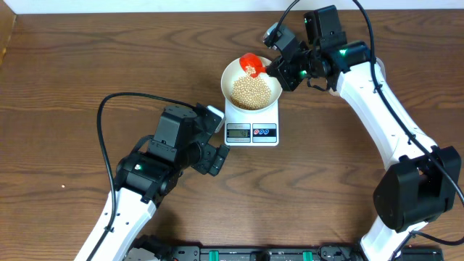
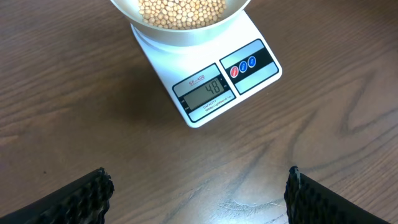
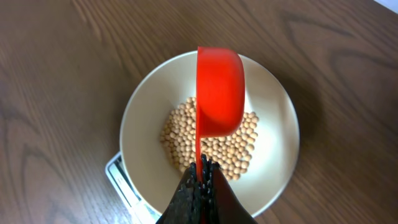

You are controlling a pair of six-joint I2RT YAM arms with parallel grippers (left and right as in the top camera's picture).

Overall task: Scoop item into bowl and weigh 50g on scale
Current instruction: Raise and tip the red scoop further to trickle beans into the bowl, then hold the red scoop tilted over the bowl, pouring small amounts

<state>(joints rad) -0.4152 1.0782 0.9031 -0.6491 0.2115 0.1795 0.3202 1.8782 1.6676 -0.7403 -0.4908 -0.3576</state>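
Note:
A white bowl (image 1: 230,74) sits on the white scale (image 1: 251,131) and holds a heap of pale tan beans (image 1: 251,91). The same bowl (image 3: 143,130) and beans (image 3: 180,134) show in the right wrist view. My right gripper (image 1: 278,69) is shut on the thin handle of a red scoop (image 3: 219,87), which hangs over the far side of the bowl, turned so its open side faces the overhead camera. The right gripper (image 3: 202,167) grips the handle just above the beans. My left gripper (image 2: 199,186) stands open over bare table in front of the scale (image 2: 211,87); its display reads 48.
Dark wooden table (image 1: 72,87) all around the scale. A black cable (image 1: 109,138) loops beside the left arm. A rail with black fittings (image 1: 239,254) runs along the front edge.

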